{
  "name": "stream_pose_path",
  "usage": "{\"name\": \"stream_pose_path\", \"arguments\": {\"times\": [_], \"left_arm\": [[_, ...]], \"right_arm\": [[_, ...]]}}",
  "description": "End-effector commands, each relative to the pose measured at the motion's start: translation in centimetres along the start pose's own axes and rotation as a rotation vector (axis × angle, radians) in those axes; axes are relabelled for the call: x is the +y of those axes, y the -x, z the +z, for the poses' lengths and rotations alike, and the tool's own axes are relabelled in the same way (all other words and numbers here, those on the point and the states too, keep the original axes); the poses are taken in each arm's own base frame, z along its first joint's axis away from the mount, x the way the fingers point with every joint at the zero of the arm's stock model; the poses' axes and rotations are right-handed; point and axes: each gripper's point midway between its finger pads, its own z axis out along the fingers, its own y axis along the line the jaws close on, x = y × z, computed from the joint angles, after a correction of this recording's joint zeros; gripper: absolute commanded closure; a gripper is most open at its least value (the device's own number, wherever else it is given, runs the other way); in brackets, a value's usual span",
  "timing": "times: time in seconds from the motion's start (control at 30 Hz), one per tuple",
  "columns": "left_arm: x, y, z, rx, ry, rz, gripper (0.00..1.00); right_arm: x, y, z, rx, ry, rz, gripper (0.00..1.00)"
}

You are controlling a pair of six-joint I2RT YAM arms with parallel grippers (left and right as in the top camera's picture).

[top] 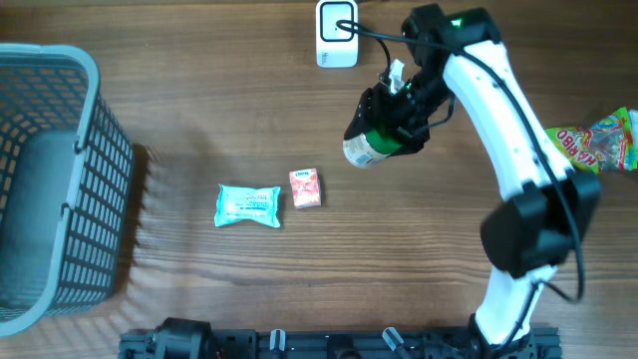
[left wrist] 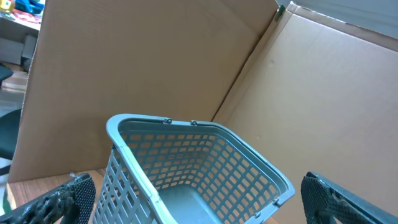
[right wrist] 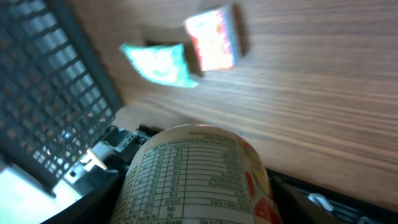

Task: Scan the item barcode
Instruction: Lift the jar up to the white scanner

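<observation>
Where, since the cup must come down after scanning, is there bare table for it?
Bare wood: the far stretch between the basket and the scanner, and the near strip in front of the teal pack and red box. Crowded: the middle where those two lie close, and the right side, taken by the right arm and candy bag.

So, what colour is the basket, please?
The basket is grey-blue; the left wrist view shows it best.

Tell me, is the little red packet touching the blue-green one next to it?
Apart. The overhead view shows a strip of bare wood between the small red packet and the teal packet, so they lie side by side without meeting.
</observation>
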Motion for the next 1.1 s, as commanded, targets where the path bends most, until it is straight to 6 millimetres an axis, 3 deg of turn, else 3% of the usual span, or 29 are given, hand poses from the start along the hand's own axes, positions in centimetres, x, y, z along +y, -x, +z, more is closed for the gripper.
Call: {"name": "stream_pose_path", "arguments": {"times": [0.0, 0.13, 0.2, 0.27, 0.33, 0.43, 0.47, 0.53, 0.6, 0.63, 0.7, 0.77, 0.93, 1.07], "left_arm": [[0.0, 0.0, 0.1, 0.001, -0.006, 0.007, 0.0], [0.0, 0.0, 0.1, 0.001, -0.006, 0.007, 0.0], [0.0, 0.0, 0.1, 0.001, -0.006, 0.007, 0.0], [0.0, 0.0, 0.1, 0.001, -0.006, 0.007, 0.0], [0.0, 0.0, 0.1, 0.001, -0.006, 0.007, 0.0], [0.0, 0.0, 0.1, 0.001, -0.006, 0.007, 0.0], [0.0, 0.0, 0.1, 0.001, -0.006, 0.007, 0.0], [0.0, 0.0, 0.1, 0.001, -0.006, 0.007, 0.0], [0.0, 0.0, 0.1, 0.001, -0.006, 0.007, 0.0], [0.0, 0.0, 0.1, 0.001, -0.006, 0.007, 0.0], [0.0, 0.0, 0.1, 0.001, -0.006, 0.007, 0.0], [0.0, 0.0, 0.1, 0.001, -0.006, 0.007, 0.0], [0.0, 0.0, 0.1, 0.001, -0.006, 0.007, 0.0], [0.0, 0.0, 0.1, 0.001, -0.006, 0.007, 0.0]], "right_arm": [[3.2, -4.5, -2.3, -0.074, 0.017, -0.096, 0.58], [4.6, -8.1, -3.3, -0.145, -0.028, -0.204, 0.58], [3.9, -8.1, -4.0, -0.21, -0.09, -0.204, 0.58], [1.5, -4.9, -5.3, -0.383, -0.254, -0.145, 0.59], [0.5, -1.7, -7.0, -0.561, -0.343, -0.092, 0.59], [3.1, 3.7, -9.4, -0.831, -0.303, -0.15, 0.56], [4.1, 5.6, -10.3, -0.927, -0.293, -0.19, 0.6], [4.6, 8.2, -11.6, -1.078, -0.296, -0.178, 0.67], [4.6, 10.9, -12.0, -1.209, -0.299, -0.163, 0.61], [4.4, 12.4, -11.6, -1.265, -0.296, -0.156, 0.56], [4.2, 15.2, -11.0, -1.365, -0.286, -0.141, 0.55], [4.8, 18.7, -9.4, -1.434, -0.31, -0.238, 0.55], [5.8, 25.1, -5.5, -1.556, -0.312, -0.382, 0.56], [6.9, 27.8, -4.0, -1.698, -0.273, -0.492, 0.58]]}}
